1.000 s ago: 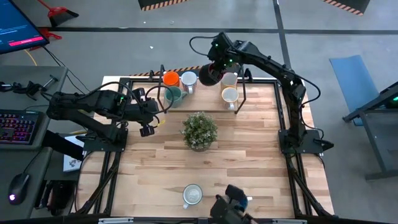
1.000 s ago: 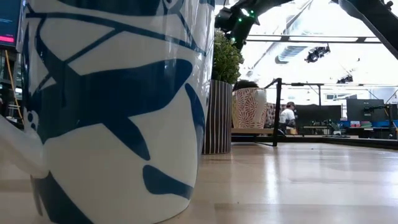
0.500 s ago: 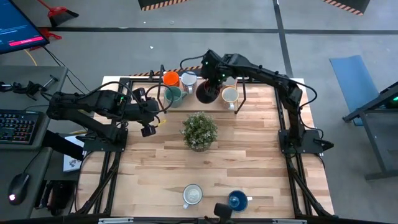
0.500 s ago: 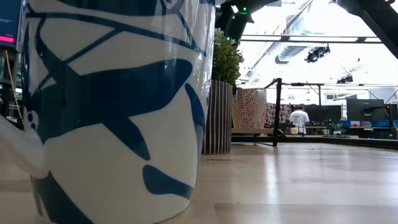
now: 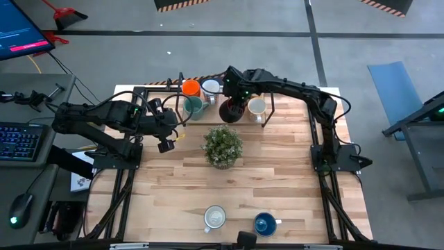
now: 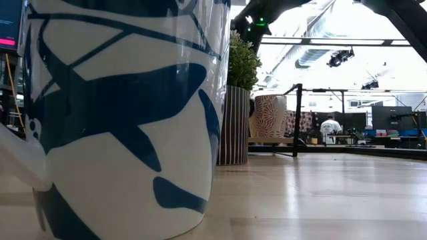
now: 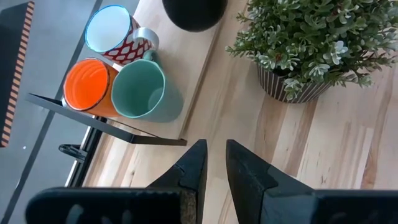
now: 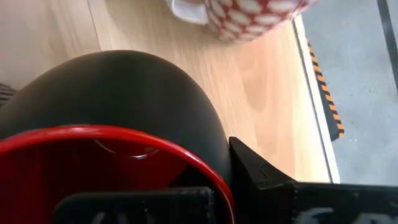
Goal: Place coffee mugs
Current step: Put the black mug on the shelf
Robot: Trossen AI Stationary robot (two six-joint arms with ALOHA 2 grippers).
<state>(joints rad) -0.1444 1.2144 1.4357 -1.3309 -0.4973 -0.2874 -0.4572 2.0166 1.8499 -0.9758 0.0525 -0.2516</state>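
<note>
Right gripper (image 5: 234, 97) pinches dark mug (image 5: 229, 111) (glossy red inside).

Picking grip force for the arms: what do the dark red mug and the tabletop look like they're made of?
The dark red mug, held in the right gripper, looks like glazed ceramic: dark outside, glossy red rim and inside with a highlight, though enamelled metal can't be ruled out. The tabletop looks like sealed butcher-block wood: pale jointed strips with visible grain, and a soft sheen in the low view.

mugs (image 5: 191, 87): 8 visible | potted plant (image 5: 223, 145): 1 | robot arms (image 5: 104, 119): 2
</note>
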